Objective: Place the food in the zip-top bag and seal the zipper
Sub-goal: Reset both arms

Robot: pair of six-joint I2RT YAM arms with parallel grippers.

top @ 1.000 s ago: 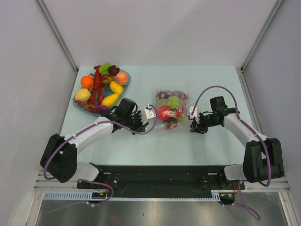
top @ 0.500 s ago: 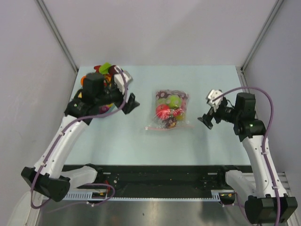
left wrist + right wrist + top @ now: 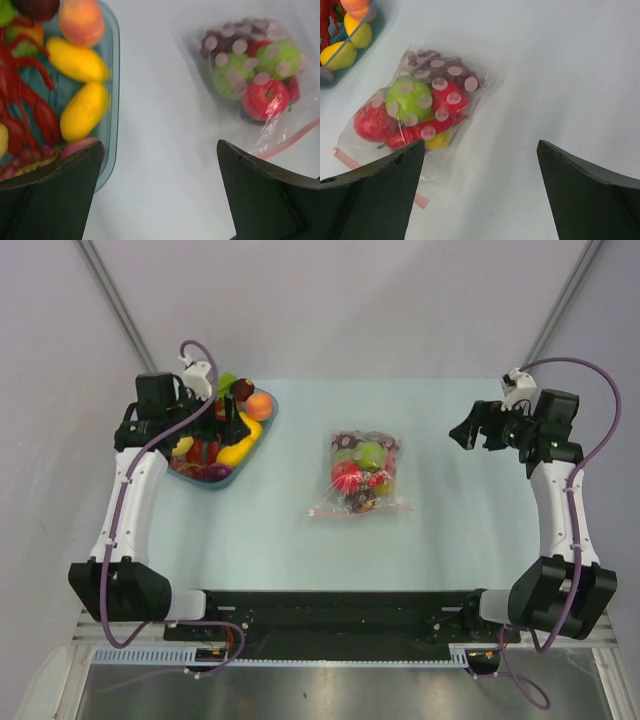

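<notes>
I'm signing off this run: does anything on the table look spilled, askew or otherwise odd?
Nothing stands out. The zip-top bag lies flat mid-table with food inside, none loose around it. The other toys sit in the dish. Whether the zipper is fully shut cannot be told.

We opened both jaws wide and drew them away from the clear pink-dotted plastic bag (image 3: pixel 362 472): left jaws far left of it, right jaws far right.

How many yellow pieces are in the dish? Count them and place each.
3. Two long yellow pieces lie along the dish's right wall; a rounder one sits near its left edge. The left arm may hide others.
</notes>
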